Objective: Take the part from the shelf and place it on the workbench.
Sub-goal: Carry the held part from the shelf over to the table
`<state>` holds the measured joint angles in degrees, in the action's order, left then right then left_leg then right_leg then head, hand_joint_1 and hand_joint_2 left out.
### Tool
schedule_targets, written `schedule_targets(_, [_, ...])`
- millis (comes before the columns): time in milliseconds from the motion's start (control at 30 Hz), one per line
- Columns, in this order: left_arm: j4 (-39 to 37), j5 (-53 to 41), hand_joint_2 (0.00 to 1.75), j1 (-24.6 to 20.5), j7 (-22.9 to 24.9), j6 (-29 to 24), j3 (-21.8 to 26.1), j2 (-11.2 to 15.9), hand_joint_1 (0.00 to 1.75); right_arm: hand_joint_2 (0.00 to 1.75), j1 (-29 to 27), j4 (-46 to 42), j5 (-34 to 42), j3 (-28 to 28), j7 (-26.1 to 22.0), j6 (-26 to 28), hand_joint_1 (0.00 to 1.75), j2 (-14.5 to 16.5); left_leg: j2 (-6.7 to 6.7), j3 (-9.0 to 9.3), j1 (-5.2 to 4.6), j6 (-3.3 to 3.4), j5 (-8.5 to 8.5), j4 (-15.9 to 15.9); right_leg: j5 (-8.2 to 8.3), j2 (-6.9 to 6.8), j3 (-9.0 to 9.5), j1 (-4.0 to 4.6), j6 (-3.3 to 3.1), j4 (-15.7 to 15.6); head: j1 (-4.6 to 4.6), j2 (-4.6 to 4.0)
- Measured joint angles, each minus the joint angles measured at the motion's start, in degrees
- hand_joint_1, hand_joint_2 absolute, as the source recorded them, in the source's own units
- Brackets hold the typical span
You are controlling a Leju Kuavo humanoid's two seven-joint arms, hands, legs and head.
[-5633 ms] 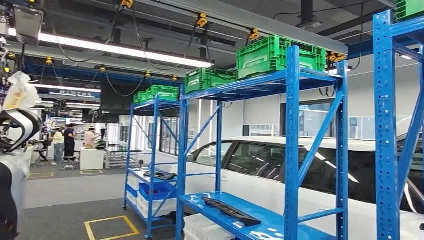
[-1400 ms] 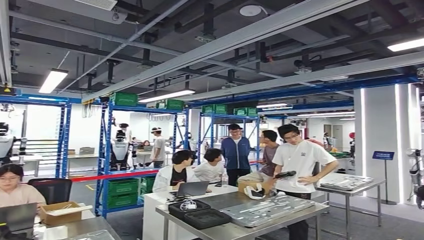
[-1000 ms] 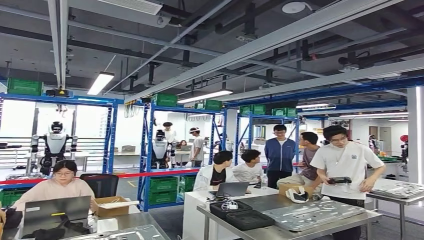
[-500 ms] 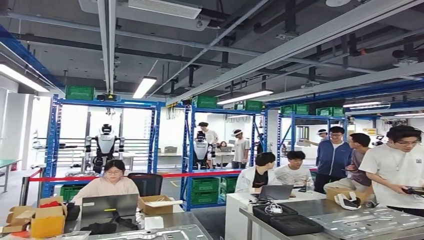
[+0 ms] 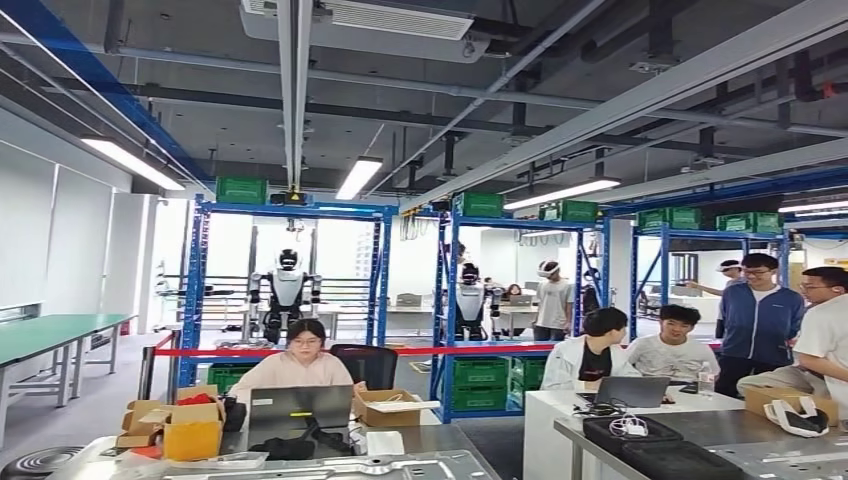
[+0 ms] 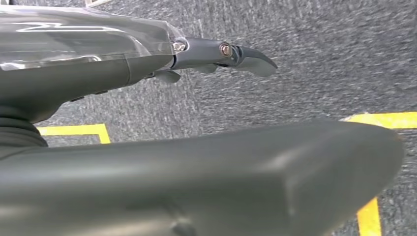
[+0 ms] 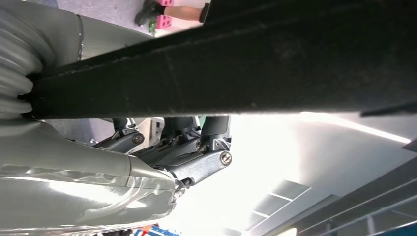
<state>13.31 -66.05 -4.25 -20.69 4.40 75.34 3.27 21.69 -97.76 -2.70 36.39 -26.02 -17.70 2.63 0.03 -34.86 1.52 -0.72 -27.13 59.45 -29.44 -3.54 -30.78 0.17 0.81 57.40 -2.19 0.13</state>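
A long black part [image 7: 255, 64] runs across the right wrist view, and my right hand [image 7: 187, 147] grips it, fingers curled against its underside. My left hand [image 6: 147, 54] hangs over grey carpet with its dark fingers [image 6: 246, 54] stretched out straight and nothing in them. In the head view a metal workbench [image 5: 440, 440] lies low in the middle, with a shiny metal sheet [image 5: 330, 468] along its near edge. A second workbench [image 5: 720, 425] stands at the lower right.
A person sits at a laptop [image 5: 300, 405] behind the near bench, beside cardboard boxes [image 5: 190, 425]. Several people gather at the right bench, which carries black cases [image 5: 670, 455]. Blue shelves [image 5: 440, 300] with green crates, red barrier tape [image 5: 400, 350] and a green table [image 5: 50, 335] stand behind.
The whole head picture has swung from the blue shelves and white car to the workshop. Over the last second benches and people slid right in the picture: the camera turned, not the things.
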Motion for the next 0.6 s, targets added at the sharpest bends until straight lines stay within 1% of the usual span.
schedule_targets(33, [0.0,0.0,0.0,0.0,0.0,0.0,0.0,0.0,0.0,1.75,0.0,0.0,0.0,0.0,0.0,0.0,1.75,0.0,-0.04,0.0,-0.07,0.41,0.06,-0.1,-0.36,0.37,-0.1,-0.17,0.21,0.3,-0.06,0.0])
schedule_targets(67, [0.0,0.0,0.0,0.0,-0.1,0.0,0.0,0.0,0.0,1.75,0.0,0.0,0.0,0.0,0.0,0.0,1.75,0.0,-0.1,0.01,-0.1,0.8,0.12,-0.1,-1.26,0.98,-0.56,-0.3,0.37,1.5,-0.1,0.0])
schedule_targets(100, [0.0,0.0,0.0,0.0,-0.1,0.0,0.0,0.0,0.0,1.75,0.1,0.0,0.0,0.0,0.0,0.0,1.75,0.0,-0.17,0.03,-0.12,1.16,0.18,-0.2,-2.75,1.71,-1.56,-0.38,0.46,3.8,-0.13,0.0])
schedule_targets(133, [0.0,0.1,0.0,-0.1,-0.2,0.0,0.0,0.0,0.0,1.75,0.0,0.1,0.0,0.0,0.0,0.0,1.75,0.0,-0.25,0.02,-0.24,1.44,0.17,-0.2,-4.62,2.42,-3.12,-0.42,0.45,7.4,-0.14,0.0])
schedule_targets(167, [0.0,0.1,0.0,-0.2,-0.2,0.1,0.0,0.0,0.0,1.75,0.0,0.1,0.0,0.0,0.0,-0.1,1.75,0.0,-0.36,0.02,-0.42,1.68,0.15,-0.2,-6.39,2.8,-5.03,-0.41,0.36,11.5,-0.16,0.0])
schedule_targets(200, [0.0,0.1,0.0,-0.2,-0.3,0.1,0.0,0.0,0.0,1.75,0.0,0.1,0.0,0.0,0.0,-0.1,1.75,0.0,-0.48,0.03,-0.65,1.84,0.12,-0.2,-7.53,2.96,-6.75,-0.39,0.23,15.0,-0.17,0.0])
schedule_targets(233, [0.0,0.2,0.0,-0.2,-0.3,0.1,0.0,0.0,0.0,1.75,0.0,0.1,0.0,0.0,0.0,-0.1,1.75,0.0,-0.64,0.05,-0.88,1.94,0.1,-0.2,-7.7,3.02,-7.79,-0.33,0.04,16.9,-0.19,0.0])
schedule_targets(267, [0.0,0.2,0.0,-0.2,-0.3,0.2,0.0,0.0,0.0,1.75,0.0,0.1,0.0,0.1,0.0,-0.1,1.75,0.0,-0.82,0.09,-1.09,1.99,0.09,-0.2,-6.78,3.09,-7.83,-0.18,-0.25,16.6,-0.2,0.0])
schedule_targets(300, [0.0,0.2,0.0,-0.2,-0.3,0.2,0.0,0.0,0.0,1.75,0.0,0.1,0.0,0.1,0.0,-0.1,1.75,0.0,-1.02,0.17,-1.23,2.01,0.08,-0.2,-5.03,3.21,-6.96,0.07,-0.62,14.4,-0.21,0.0])
schedule_targets(333, [0.0,0.2,0.0,-0.3,-0.3,0.3,0.0,0.0,0.0,1.75,0.0,0.1,0.0,0.1,0.0,-0.1,1.75,0.0,-1.21,0.27,-1.29,2.03,0.07,-0.2,-2.69,3.46,-5.3,0.49,-1.16,10.4,-0.21,0.0])
schedule_targets(367, [0.0,0.2,0.0,-0.3,-0.3,0.3,0.0,-0.2,0.0,1.75,0.0,0.1,0.1,0.1,0.0,-0.1,1.75,0.0,-1.36,0.32,-1.33,2.02,0.06,-0.2,-0.86,3.72,-3.62,0.9,-1.78,6.6,-0.21,0.0])
schedule_targets(400, [0.0,0.2,0.0,-0.3,-0.3,0.4,0.0,-0.3,0.0,1.75,0.1,0.1,0.1,0.1,0.0,-0.1,1.75,0.0,-1.49,0.29,-1.29,1.98,0.07,-0.2,0.41,3.91,-2.32,1.23,-2.28,3.5,-0.23,0.0])
schedule_targets(433, [0.0,0.2,0.0,-0.4,-0.3,0.4,0.0,-0.4,0.0,1.75,0.1,0.1,0.1,0.1,0.0,-0.1,1.75,0.0,-1.56,0.19,-1.24,1.92,0.09,-0.2,0.97,4.05,-1.5,1.51,-2.68,1.5,-0.25,0.0])
schedule_targets(467, [0.0,0.2,0.0,-0.3,-0.3,0.4,0.0,-0.5,0.0,1.75,0.2,0.1,0.1,0.1,0.0,-0.1,1.75,0.0,-1.6,0.07,-1.21,1.79,0.15,-0.2,0.81,4.03,-1.32,1.58,-2.86,0.9,-0.28,0.0])
schedule_targets(533, [0.0,0.2,0.0,-0.2,-0.4,0.4,0.0,-0.5,0.0,1.75,0.2,0.1,0.2,0.1,0.0,-0.1,1.75,0.1,-1.56,-0.09,-1.28,1.45,0.04,-0.2,0.93,3.83,-0.94,1.41,-2.78,-0.2,-0.34,0.0])
schedule_targets(567, [0.0,0.2,0.0,-0.2,-0.4,0.4,0.0,-0.5,0.0,1.75,0.2,0.1,0.2,0.1,0.0,-0.1,1.75,0.1,-1.46,-0.33,-1.32,1.25,-0.46,0.5,1.09,3.69,-0.65,1.19,-2.71,-0.7,-0.37,0.0])
schedule_targets(600, [0.0,0.2,0.0,-0.3,-0.4,0.4,0.0,-0.5,0.0,1.75,0.2,0.2,0.2,0.1,0.0,-0.1,1.75,0.2,-1.35,-1.07,-1.34,1.02,-1.55,2.2,1.22,3.51,-0.32,0.95,-2.63,-1.2,-0.39,0.0])
